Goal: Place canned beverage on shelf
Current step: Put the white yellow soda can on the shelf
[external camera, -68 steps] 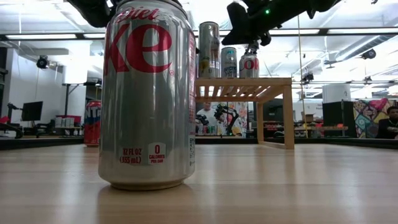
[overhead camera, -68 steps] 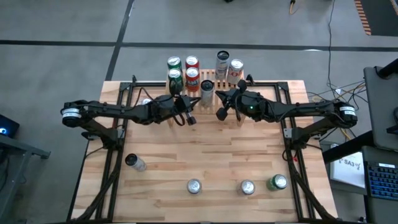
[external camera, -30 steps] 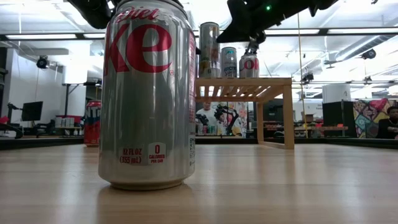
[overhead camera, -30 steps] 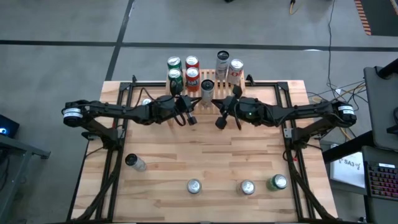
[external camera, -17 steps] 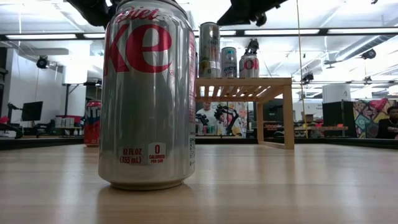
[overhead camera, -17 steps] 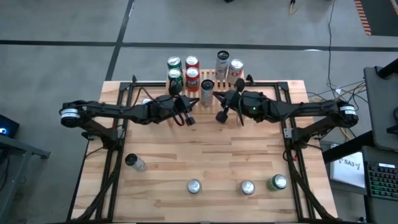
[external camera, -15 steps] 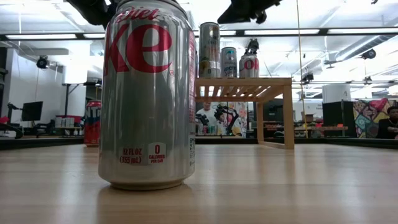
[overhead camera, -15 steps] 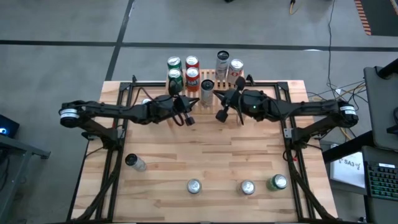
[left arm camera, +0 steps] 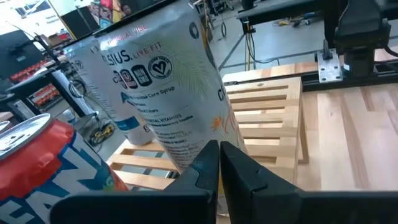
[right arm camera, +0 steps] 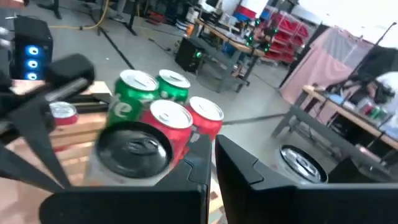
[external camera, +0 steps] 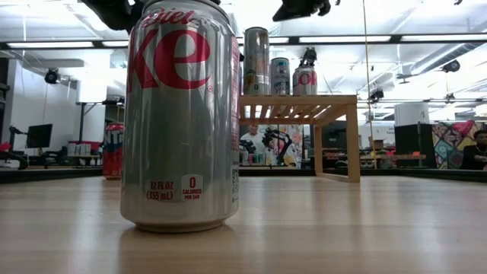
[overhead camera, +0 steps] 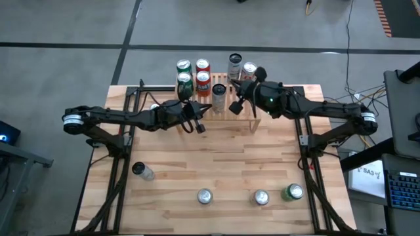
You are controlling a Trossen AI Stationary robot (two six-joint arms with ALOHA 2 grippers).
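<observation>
High view: the shelf sits at the table's 12 o'clock edge, cans on it. Left gripper at its 7 o'clock, right gripper above it.

Wrist views: both jaws clenched, empty; a white can stands on the slats.

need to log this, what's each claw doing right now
left claw: closed, holding nothing, by the shelf.
right claw: closed, holding nothing, above the shelf's cans.
</observation>
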